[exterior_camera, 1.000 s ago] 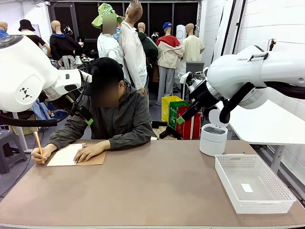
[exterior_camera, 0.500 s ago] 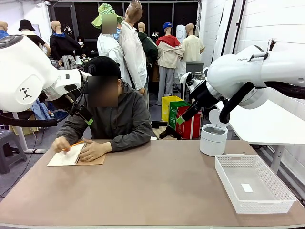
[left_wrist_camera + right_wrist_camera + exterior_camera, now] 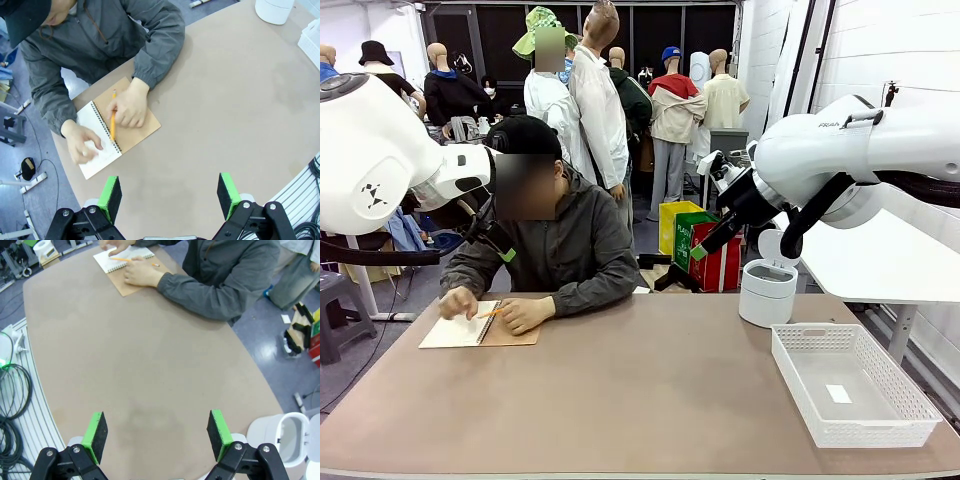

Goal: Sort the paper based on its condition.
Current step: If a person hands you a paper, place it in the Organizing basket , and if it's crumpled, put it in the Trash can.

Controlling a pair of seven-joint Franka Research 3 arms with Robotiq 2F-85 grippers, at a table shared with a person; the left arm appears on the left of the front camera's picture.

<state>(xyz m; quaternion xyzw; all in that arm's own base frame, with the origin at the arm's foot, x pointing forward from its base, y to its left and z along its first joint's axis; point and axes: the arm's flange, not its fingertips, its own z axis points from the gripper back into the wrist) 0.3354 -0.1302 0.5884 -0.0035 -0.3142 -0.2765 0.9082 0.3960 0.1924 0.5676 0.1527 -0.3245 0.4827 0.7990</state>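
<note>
Left claw (image 3: 168,194): spread wide, empty, above the surface (image 3: 225,100).
Right claw (image 3: 156,434): spread, empty.
Paper (image 3: 102,161): judged light, limp, easily torn; to be pinched at a free edge.

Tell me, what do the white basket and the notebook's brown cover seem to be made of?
The basket looks like moulded white plastic, faintly glossy: its walls are a regular lattice of small holes. The notebook cover looks like matte brown cardboard, judging by its dull, even surface and flat lie, though the look alone leaves that open.
</note>
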